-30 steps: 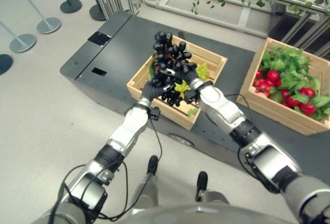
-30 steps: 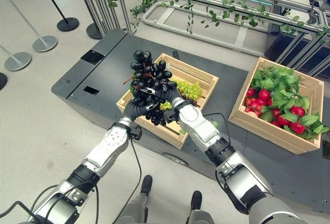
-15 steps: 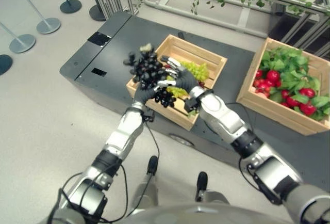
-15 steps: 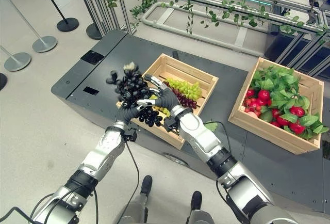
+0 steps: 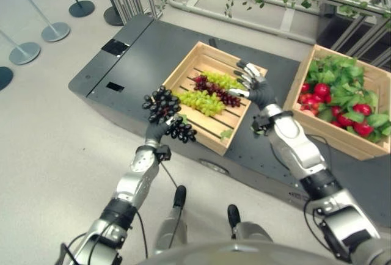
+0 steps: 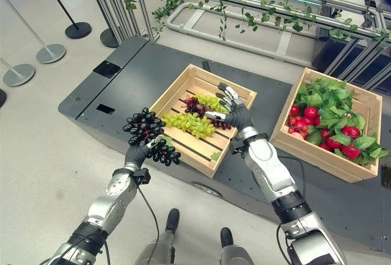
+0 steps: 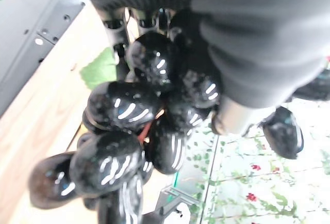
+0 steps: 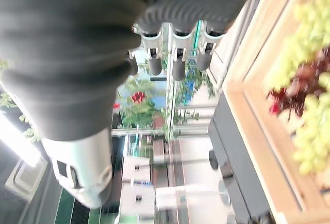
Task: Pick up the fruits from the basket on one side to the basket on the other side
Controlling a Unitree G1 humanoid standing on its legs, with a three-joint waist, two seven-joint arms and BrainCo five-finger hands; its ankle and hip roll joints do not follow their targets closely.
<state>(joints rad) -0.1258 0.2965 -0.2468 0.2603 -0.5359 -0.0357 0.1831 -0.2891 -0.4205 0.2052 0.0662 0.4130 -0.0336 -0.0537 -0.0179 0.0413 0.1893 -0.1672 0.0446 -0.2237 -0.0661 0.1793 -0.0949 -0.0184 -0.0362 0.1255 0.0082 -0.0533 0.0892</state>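
Fingers of the left hand (image 6: 139, 152) curl round a bunch of black grapes (image 6: 145, 135), stem pinched (wrist view shows the berries bulging past the dark cover), bunch held up at the near left corner of the left wooden crate (image 6: 173, 92), partly over the dark platform (image 6: 116, 88). Right hand (image 6: 235, 113) hovers spread over that crate's right rim, fingers straight, holding nothing. Inside the crate lie a green grape bunch (image 6: 188, 124) across the middle, a dark red bunch (image 6: 203, 106) just behind it, another green bunch (image 6: 212, 101) further back. Well apart to the right sits a second wooden crate (image 6: 317, 155) with red fruit (image 6: 312, 113) among green leaves (image 6: 333, 103). Silver stanchion bases (image 6: 51, 52) stand on the floor far left.
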